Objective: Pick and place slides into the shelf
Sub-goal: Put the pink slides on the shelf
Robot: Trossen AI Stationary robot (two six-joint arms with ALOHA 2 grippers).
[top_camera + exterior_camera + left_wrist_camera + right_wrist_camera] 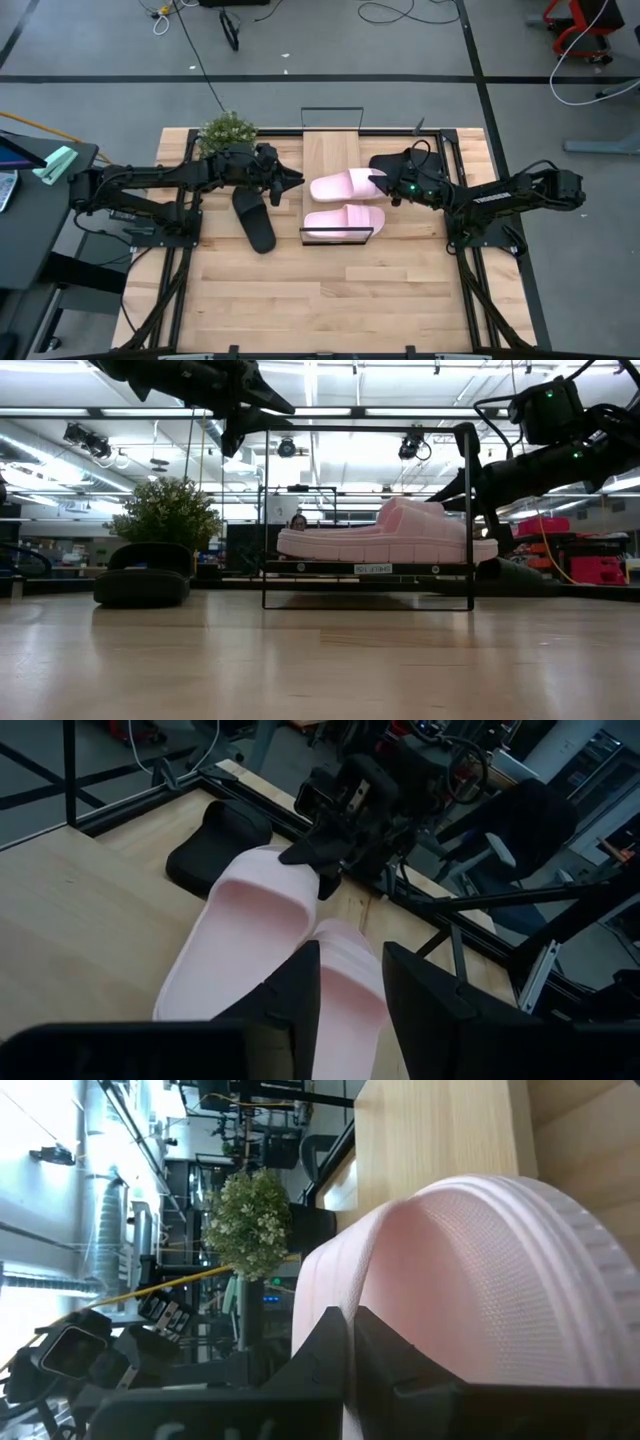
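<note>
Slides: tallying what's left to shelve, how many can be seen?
4: two pink slides on the shelf; one black left of it, one black right, partly hidden.

Wooden plank surface [330, 300] carries the shelf [330, 150], set at centre toward the far edge: light wood top, thin black wire frame. Two pale pink slides lie on the shelf top, side by side: the far pink slide [345, 185] and the near pink slide [343, 219]. Directly on the surface: a black slide [254, 218] left of the shelf, a second black slide [392, 165] at its right, and a small potted plant [228, 131] far left.
</note>
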